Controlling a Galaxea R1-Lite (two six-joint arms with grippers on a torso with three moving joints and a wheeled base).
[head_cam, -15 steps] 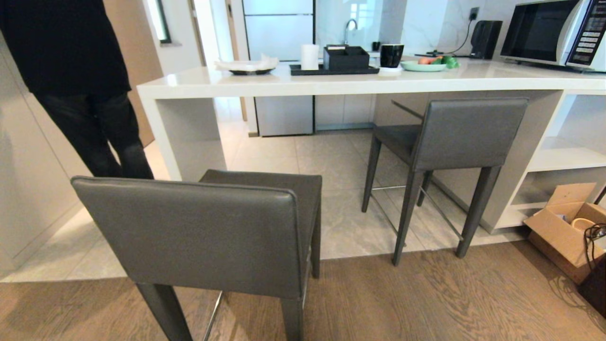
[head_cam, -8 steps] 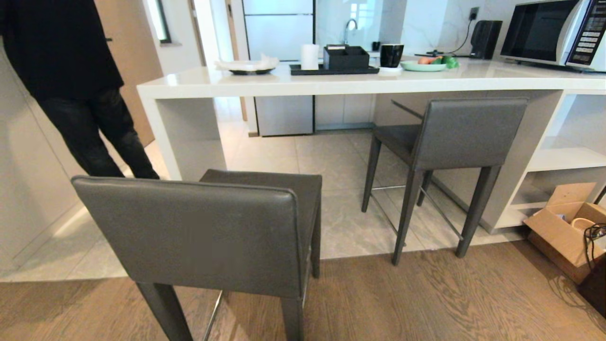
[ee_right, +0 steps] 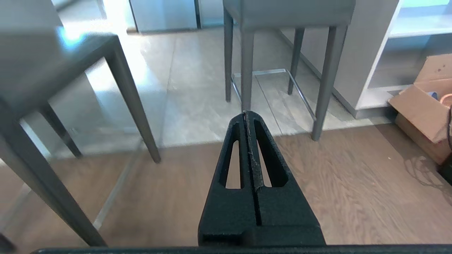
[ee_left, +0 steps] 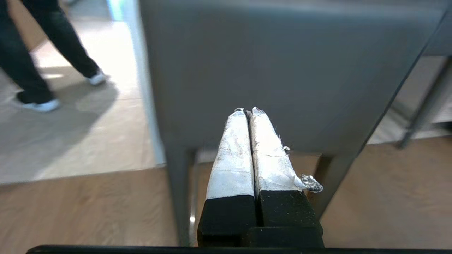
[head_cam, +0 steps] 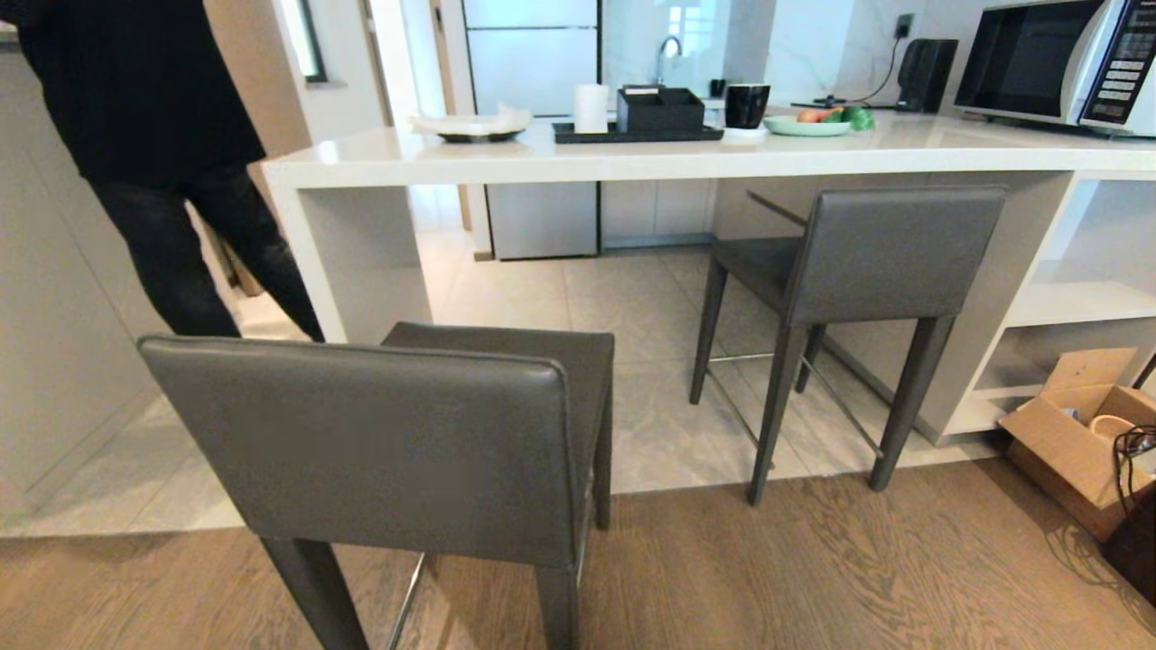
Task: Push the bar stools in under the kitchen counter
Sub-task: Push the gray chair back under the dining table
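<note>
near stool (head_cam: pixel 397 442) left, clear of counter (head_cam: pixel 632 153) | far stool (head_cam: pixel 858 262) right, seat under it

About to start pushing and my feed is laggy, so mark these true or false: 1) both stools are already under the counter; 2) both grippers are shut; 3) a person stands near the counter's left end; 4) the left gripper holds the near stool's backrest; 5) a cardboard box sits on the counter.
1) False: the near stool stands clear of the counter; the far stool is only partly under.
2) True: left gripper and right gripper are shut.
3) True: person.
4) False: it points at the backrest, holding nothing.
5) False: the cardboard box is on the floor.
</note>
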